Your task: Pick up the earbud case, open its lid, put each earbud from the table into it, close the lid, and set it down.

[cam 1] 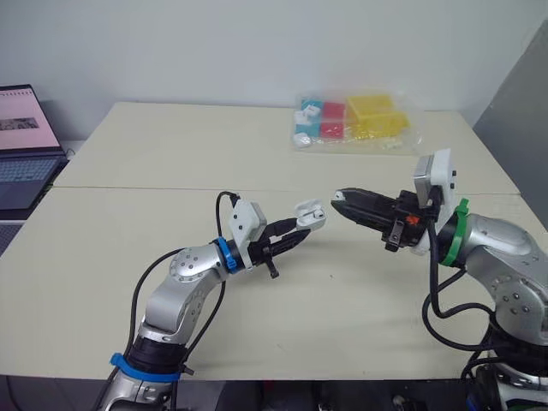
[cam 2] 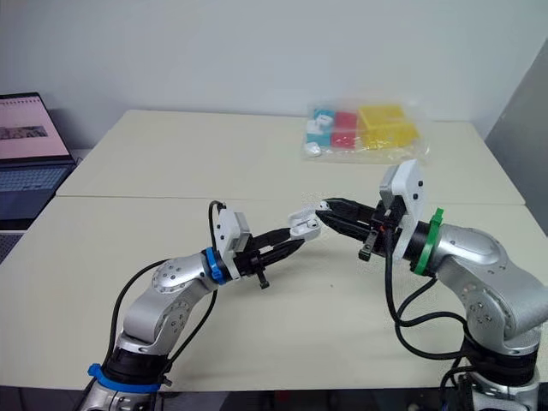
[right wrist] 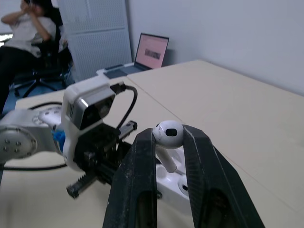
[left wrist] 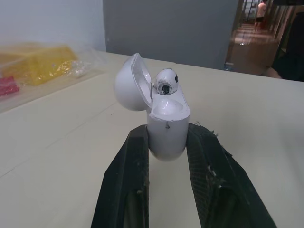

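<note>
My left pincer (left wrist: 168, 135) sits closest, its two black fingers pressed against the sides of the earbud case (left wrist: 166, 126), which they hold in the air above the bench (cam 1: 171, 171). The case's lid (left wrist: 130, 83) is swung open to one side. One earbud (left wrist: 165, 81) sits in its socket, and the socket beside it looks empty. My right pincer (cam 1: 340, 199) pinches the second earbud (right wrist: 168, 130) by its rounded head, stem pointing down, just above the open case and not touching it.

To do the insertion well, I judge the stem has to line up with the free socket before I go down, not with the filled one. I should hold the case rigid and level, approach from the side away from the lid so I do not knock it, lower slowly, and loosen only once the bud seats. A tilted stem could catch the rim and flick the bud onto the bench.
</note>
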Robot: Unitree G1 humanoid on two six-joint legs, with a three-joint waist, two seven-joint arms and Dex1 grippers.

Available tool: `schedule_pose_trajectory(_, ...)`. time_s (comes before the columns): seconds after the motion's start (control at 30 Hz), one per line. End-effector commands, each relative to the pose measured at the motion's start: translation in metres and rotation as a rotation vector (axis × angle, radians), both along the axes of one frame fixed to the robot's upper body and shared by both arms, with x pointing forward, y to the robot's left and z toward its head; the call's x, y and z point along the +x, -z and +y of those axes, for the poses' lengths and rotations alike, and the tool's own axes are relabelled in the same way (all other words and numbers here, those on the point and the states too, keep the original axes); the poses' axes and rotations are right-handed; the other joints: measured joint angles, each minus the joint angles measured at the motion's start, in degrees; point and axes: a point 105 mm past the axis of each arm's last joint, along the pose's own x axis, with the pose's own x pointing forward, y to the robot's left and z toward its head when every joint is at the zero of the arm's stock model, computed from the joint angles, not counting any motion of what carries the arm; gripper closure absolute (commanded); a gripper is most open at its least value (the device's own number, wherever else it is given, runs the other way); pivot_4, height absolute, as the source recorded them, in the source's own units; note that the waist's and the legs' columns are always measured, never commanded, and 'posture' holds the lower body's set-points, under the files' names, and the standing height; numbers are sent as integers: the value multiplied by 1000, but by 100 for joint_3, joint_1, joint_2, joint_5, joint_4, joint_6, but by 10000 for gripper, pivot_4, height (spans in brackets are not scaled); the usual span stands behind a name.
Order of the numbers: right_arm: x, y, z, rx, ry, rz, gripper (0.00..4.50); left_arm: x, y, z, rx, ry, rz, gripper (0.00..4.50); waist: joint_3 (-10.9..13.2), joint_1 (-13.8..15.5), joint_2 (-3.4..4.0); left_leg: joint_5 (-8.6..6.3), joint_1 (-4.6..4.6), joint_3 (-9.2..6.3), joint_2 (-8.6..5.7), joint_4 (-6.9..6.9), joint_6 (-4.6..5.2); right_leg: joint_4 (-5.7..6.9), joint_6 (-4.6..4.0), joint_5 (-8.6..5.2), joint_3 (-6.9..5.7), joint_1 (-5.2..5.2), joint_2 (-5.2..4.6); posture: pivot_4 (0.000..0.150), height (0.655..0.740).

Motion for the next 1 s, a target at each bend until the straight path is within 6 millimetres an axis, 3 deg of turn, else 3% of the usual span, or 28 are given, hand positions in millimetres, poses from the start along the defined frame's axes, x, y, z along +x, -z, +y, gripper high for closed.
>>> schedule_pose_trajectory(0.03, 5, 1, 14, 50, 28, -24, 40815, -2, -11, -6, -5, 19, -45, 37276, 0, -4, 1, 0, 1, -1, 1, -1, 0, 5, 0, 0, -1, -3, 2, 1500, 7400)
schedule_pose_trajectory(0.3, 13, 16, 27, 53, 46, -45, 40815, -2, -16, -8, -21, 23, -44, 37276, 0, -11, 2, 0, 6, 1, 2, -1, 1, 4, -1, 0, 1, 0, 3, 1500, 7400)
schedule_pose_trajectory(1.0, 20, 39, 27, 40, 97, -34, 40815, -5, -23, -8, -30, 15, -45, 37276, 0, -10, 2, 0, 3, 0, 2, -2, 1, 2, -1, -1, 1, -2, 3, 1500, 7400)
